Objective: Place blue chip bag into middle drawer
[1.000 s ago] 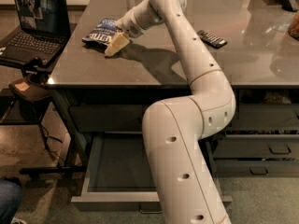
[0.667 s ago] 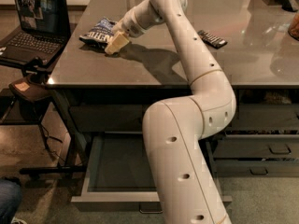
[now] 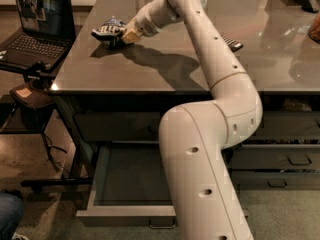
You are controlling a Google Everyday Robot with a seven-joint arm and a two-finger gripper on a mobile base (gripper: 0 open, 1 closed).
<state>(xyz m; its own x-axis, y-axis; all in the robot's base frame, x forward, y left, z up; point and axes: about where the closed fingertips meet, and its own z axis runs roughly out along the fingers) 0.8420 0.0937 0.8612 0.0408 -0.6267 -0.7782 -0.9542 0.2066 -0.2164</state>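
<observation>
The blue chip bag (image 3: 107,29) is dark blue with white lettering and hangs just above the far left part of the grey table top (image 3: 150,69), casting a shadow below it. My gripper (image 3: 126,35) is at the bag's right end and shut on it, with a tan fingertip (image 3: 132,34) showing. The middle drawer (image 3: 102,176) stands pulled open under the table at lower left. Its dark tray is empty and its small handle (image 3: 162,224) is at the front. My arm hides the drawer's right side.
A flat black bar (image 3: 233,43) lies on the table right of my arm. An open laptop (image 3: 35,29) sits on a side stand at left. Narrower shut grey drawers (image 3: 295,159) are at right. Someone's knee (image 3: 7,214) shows at bottom left.
My gripper and the blue chip bag have risen a little off the table and shifted slightly away from the front edge. The drawer has not moved.
</observation>
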